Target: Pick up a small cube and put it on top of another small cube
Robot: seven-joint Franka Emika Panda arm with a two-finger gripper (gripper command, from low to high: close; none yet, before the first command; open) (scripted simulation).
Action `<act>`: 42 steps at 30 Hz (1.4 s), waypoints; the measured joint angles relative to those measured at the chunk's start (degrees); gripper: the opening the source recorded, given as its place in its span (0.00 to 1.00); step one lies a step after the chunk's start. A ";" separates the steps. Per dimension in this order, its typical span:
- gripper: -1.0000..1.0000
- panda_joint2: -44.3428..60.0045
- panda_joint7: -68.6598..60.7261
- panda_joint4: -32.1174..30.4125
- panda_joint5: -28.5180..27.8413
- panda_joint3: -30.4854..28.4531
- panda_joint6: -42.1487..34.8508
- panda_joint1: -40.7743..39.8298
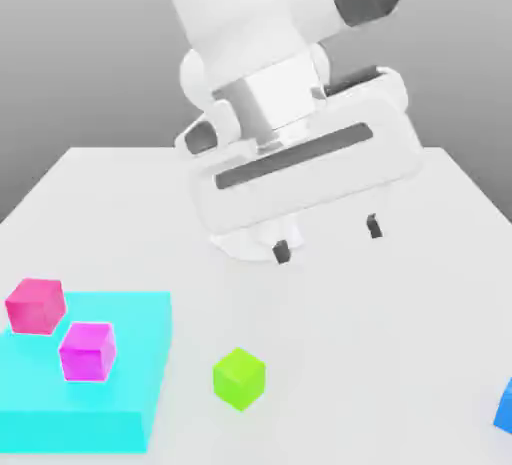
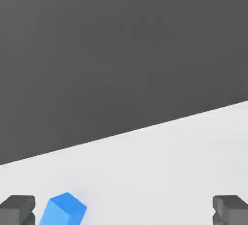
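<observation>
The gripper (image 1: 327, 238) hangs above the white table (image 1: 420, 283) with its two dark fingertips (image 1: 281, 251) spread as wide as they go and nothing between them. The hand is tilted, so the fingertips do not hang level with each other in the exterior view.

The small lime-green cube (image 1: 239, 378) rests on the table, well apart from the fingers, below them and off toward the exterior view's left. It touches nothing but the table. Beyond it from the fingers lies a flat cyan platform (image 1: 120, 393) carrying a pink cube (image 1: 36, 305) and a magenta cube (image 1: 87, 351). A blue cube (image 1: 507, 408) sits on the table to the other side of the fingers; in the hand view it (image 2: 63, 210) appears just beside one finger pad (image 2: 17, 208).

Judgement: the step in hand is the approach; no grasp has begun. The next move calls for carrying the open fingers over the green cube, squaring the wrist to a pair of its opposite faces, then descending to straddle it.

Orientation: the green cube stands flat, turned about the vertical so that one upright edge faces the exterior camera. Being a cube, it has no long axis; either pair of side faces should serve equally.
</observation>
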 joint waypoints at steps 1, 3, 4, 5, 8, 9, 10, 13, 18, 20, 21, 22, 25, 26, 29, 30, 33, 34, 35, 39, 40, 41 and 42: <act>0.50 1.53 0.62 -0.68 0.47 0.15 0.79 0.12; 0.50 4.35 2.21 -2.09 0.90 0.36 2.58 0.47; 0.50 5.64 3.19 -2.83 0.85 0.43 3.59 0.56; 0.50 6.84 4.29 -3.60 0.62 0.46 4.67 0.62; 0.50 9.83 8.45 -6.02 -1.30 0.15 8.29 0.84; 0.50 10.61 10.17 -6.88 -2.40 -0.14 9.61 0.76; 0.50 11.26 12.08 -7.76 -3.78 -0.48 10.98 0.77; 0.50 12.43 19.31 -10.54 -10.02 -2.31 15.24 1.10; 0.50 12.62 34.73 -14.38 -26.10 -7.80 21.56 2.43; 0.50 14.38 34.78 -14.19 -25.79 -7.56 23.51 2.44; 0.50 15.49 34.16 -13.96 -24.89 -6.91 24.48 2.05; 0.50 16.69 33.33 -13.71 -23.73 -6.02 25.46 1.46; 0.50 20.72 30.25 -12.85 -19.59 -2.05 28.53 -1.52; 0.50 22.18 29.12 -12.55 -18.09 -0.48 29.62 -2.75; 0.00 25.20 27.29 -11.97 -15.80 3.39 31.88 -6.18; 0.00 25.20 27.30 -11.97 -15.81 3.39 31.89 -6.18; 0.00 25.20 27.41 -11.97 -15.92 3.40 31.94 -6.20; 0.00 25.96 27.00 -11.83 -15.42 4.38 32.51 -7.10; 0.00 25.53 27.28 -11.91 -15.77 3.90 32.20 -6.68; 0.00 20.48 31.37 -12.93 -21.11 -1.11 28.57 -2.79; 0.00 19.10 32.55 -13.22 -22.68 -2.21 27.55 -2.05; 0.00 17.75 33.66 -13.51 -24.18 -3.11 26.54 -1.50; 0.00 16.46 34.67 -13.80 -25.56 -3.69 25.56 -1.27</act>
